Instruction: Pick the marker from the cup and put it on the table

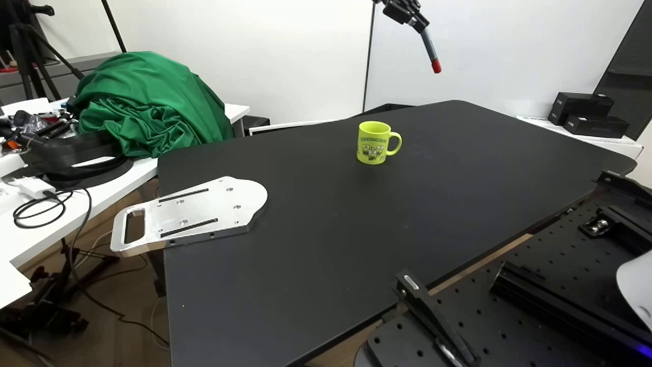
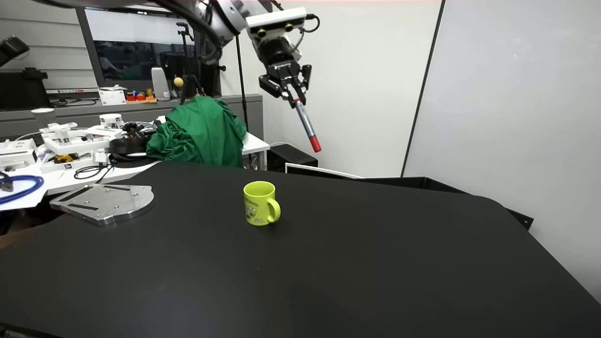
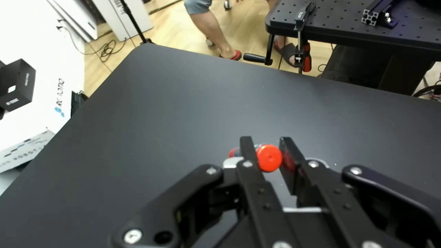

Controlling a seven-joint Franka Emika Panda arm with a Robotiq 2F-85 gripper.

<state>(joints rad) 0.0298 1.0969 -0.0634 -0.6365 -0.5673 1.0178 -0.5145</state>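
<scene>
The marker is a grey stick with red ends, seen in both exterior views [image 1: 430,47] [image 2: 306,121]. My gripper [image 2: 295,97] is shut on its upper end and holds it tilted in the air, well above the table [image 1: 326,265]. In the wrist view the marker's red end [image 3: 269,157] sits between the two fingertips [image 3: 267,146]. The yellow-green cup [image 1: 372,145] stands upright on the black table, with dark drawings on its side. It also shows in an exterior view [image 2: 258,204], below and left of the marker. The cup is out of the wrist view.
A silver metal plate [image 1: 198,209] lies at the table's edge, partly overhanging it. A green cloth [image 1: 153,102] lies on the cluttered white table. Black boxes [image 1: 580,108] stand beyond the table's far edge. A black perforated bench with clamps [image 1: 425,311] borders the table. A person's legs [image 3: 210,31] show beyond it.
</scene>
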